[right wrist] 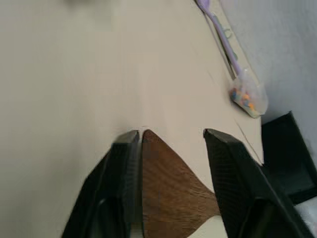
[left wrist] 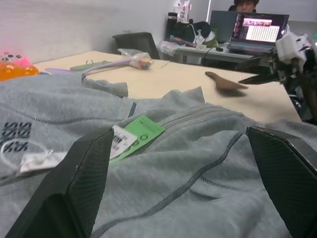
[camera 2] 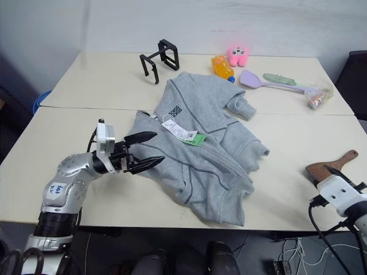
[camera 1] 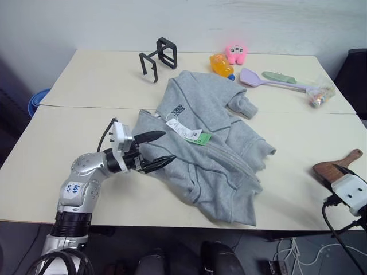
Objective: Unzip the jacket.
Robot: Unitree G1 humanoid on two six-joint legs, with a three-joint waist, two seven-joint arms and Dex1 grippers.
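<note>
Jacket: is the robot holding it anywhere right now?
No. The left end effector is open at the jacket's edge, gripping nothing; the right end effector is open over a wooden spatula.

Left claw (camera 1: 166, 148) level, fingers wide apart; right claw (right wrist: 171, 136) parted, low.

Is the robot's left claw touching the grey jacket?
Cannot tell. In the left eye view the open left gripper overlaps the jacket edge, but no view shows contact or a gap plainly.
</note>
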